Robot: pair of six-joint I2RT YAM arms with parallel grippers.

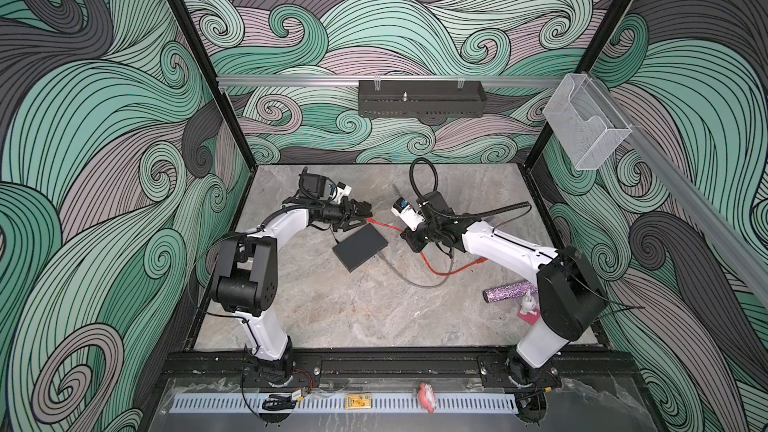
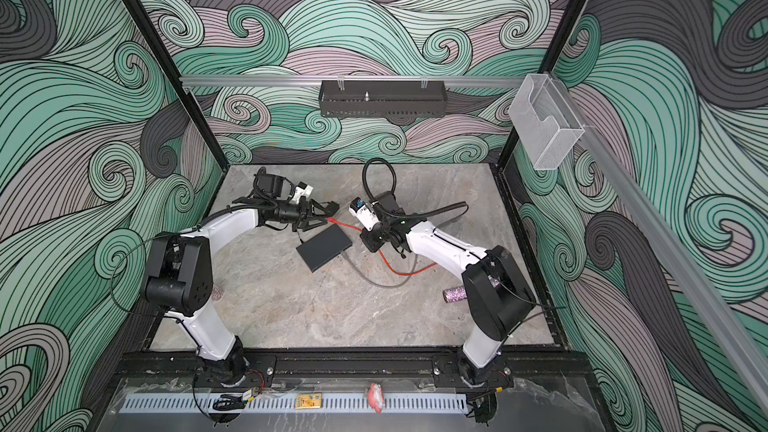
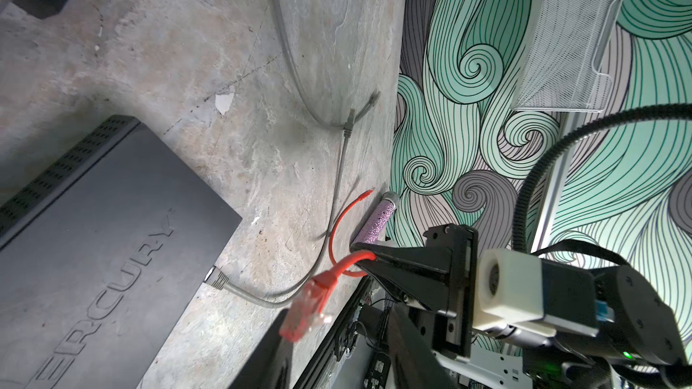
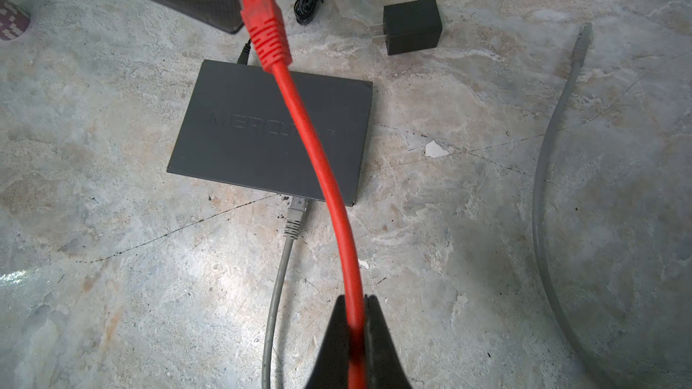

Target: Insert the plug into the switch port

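Plug [image 4: 260, 13] red, clear-tipped, on red cable [image 4: 329, 188].

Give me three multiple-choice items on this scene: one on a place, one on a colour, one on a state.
1. The black power adapter lies: A on the table; B atop the switch; C under the switch.
2. The cable clamped by the right pincer is: A grey; B red; C blue.
3. The red plug is: A seated in a switch port; B unplugged, held clear of the switch; C lying on the table.

Key: A, it rests on bare table beside the switch; B, the cable between the shut jaws is red; B, it hangs in the air.
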